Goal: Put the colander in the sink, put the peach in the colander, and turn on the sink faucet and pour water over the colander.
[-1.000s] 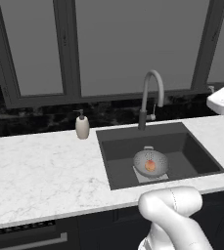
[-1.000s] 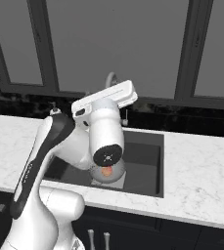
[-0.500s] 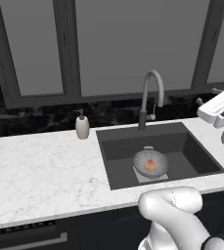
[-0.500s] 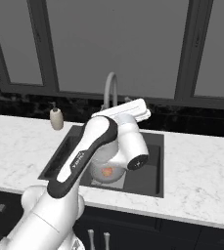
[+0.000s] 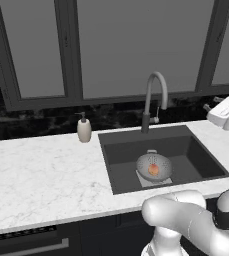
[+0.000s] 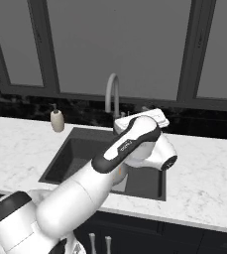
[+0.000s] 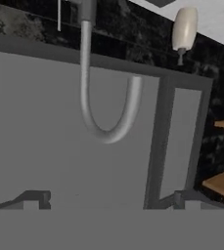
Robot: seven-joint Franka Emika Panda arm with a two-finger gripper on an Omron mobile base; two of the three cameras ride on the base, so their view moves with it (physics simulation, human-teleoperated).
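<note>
The light-grey colander (image 5: 153, 165) sits on the bottom of the dark sink (image 5: 121, 155), with the orange-red peach (image 5: 154, 170) inside it. Behind the basin rises the gooseneck faucet (image 5: 154, 98), which the hand view shows upside down as faucet (image 7: 105, 128). My gripper (image 5: 212, 104) hovers over the counter to the right of the faucet, above the sink's far right corner, and points toward the tap. In the hand view the gripper (image 7: 108, 199) is open, its fingertips (image 7: 33, 197) wide apart with nothing between them. My arm hides the colander in the right base view.
A beige soap dispenser (image 5: 84, 129) stands on the white marble counter (image 5: 41, 175) left of the sink, against the dark backsplash; it hangs inverted in the hand view as dispenser (image 7: 184, 29). Windows run behind the faucet (image 6: 111, 93). My white arm (image 6: 120, 151) stretches across the basin.
The arm has stretched forward over the sink and the hand has dropped a little, right of the faucet. Colander and peach have not moved.
</note>
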